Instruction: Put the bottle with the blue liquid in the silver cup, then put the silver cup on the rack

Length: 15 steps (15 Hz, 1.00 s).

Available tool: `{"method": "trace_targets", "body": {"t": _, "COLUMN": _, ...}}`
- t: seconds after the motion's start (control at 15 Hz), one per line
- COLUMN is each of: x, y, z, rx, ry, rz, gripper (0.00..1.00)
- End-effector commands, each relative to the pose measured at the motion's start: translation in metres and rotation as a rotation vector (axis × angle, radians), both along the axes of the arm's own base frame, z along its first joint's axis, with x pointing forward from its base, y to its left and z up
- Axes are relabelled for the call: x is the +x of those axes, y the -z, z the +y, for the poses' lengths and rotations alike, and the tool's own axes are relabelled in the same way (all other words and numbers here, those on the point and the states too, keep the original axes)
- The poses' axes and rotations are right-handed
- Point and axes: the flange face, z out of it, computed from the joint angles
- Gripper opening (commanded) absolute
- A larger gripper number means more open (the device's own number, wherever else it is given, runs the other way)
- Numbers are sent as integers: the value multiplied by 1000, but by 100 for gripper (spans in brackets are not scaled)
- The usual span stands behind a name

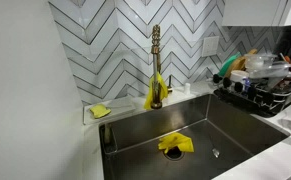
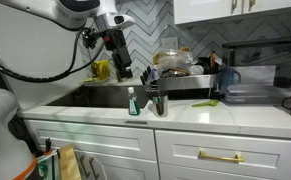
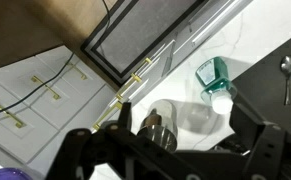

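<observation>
The small bottle with blue liquid (image 2: pixel 133 102) stands on the white counter in front of the sink, just beside the silver cup (image 2: pixel 159 103). In the wrist view the bottle (image 3: pixel 213 78) lies toward the upper right with its white cap nearest, and the silver cup (image 3: pixel 163 128) stands upright between my fingers. My gripper (image 3: pixel 185 125) is open and empty, hovering above both; in an exterior view it (image 2: pixel 119 70) hangs well above the counter, to the left of the bottle. The black rack (image 1: pixel 260 97) sits beside the sink, loaded with dishes, and shows again in the other exterior view (image 2: pixel 190 86).
The steel sink (image 1: pixel 235 125) holds a yellow cloth (image 1: pixel 175 144) under a gold faucet (image 1: pixel 156 65). A yellow sponge (image 1: pixel 101 111) lies on the ledge. A spoon (image 3: pixel 288 68) rests on a dark surface near the bottle. A clear container (image 2: pixel 247 85) stands past the rack.
</observation>
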Motion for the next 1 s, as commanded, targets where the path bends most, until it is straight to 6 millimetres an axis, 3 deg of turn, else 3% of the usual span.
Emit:
{"method": "trace_targets", "body": {"t": 0.0, "x": 0, "y": -1, "z": 0, "rx": 0, "ry": 0, "rz": 1, "gripper": 100}}
{"method": "trace_targets", "body": {"t": 0.13, "x": 0, "y": -1, "z": 0, "rx": 0, "ry": 0, "rz": 1, "gripper": 100}}
{"method": "trace_targets", "body": {"t": 0.53, "x": 23, "y": 28, "z": 14, "rx": 255, "ry": 193, "rz": 7, "gripper": 100}}
{"method": "trace_targets", "body": {"t": 0.93, "x": 38, "y": 53, "z": 16, "rx": 289, "ry": 305, "rz": 14, "gripper": 100}}
